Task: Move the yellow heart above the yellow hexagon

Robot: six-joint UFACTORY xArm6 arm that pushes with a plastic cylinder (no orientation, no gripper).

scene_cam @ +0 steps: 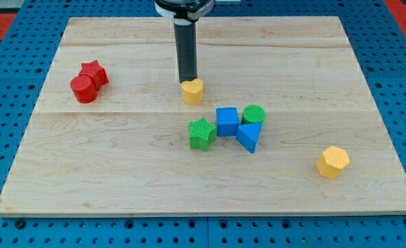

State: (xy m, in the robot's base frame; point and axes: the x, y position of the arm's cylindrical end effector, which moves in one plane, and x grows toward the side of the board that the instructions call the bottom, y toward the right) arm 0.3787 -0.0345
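The yellow heart [193, 91] lies near the middle of the wooden board, a little toward the view's top. My tip [187, 80] stands right at the heart's top-left edge, touching or nearly touching it. The yellow hexagon [333, 162] lies far off at the view's lower right, near the board's right edge. The heart is up and to the left of the hexagon.
A green star [201, 133], blue cube [226, 121], green cylinder [253, 114] and blue triangle [249, 136] cluster between heart and hexagon. A red star [93, 71] and red cylinder [83, 89] sit together at the view's left. The board's edge [203, 215] meets blue pegboard.
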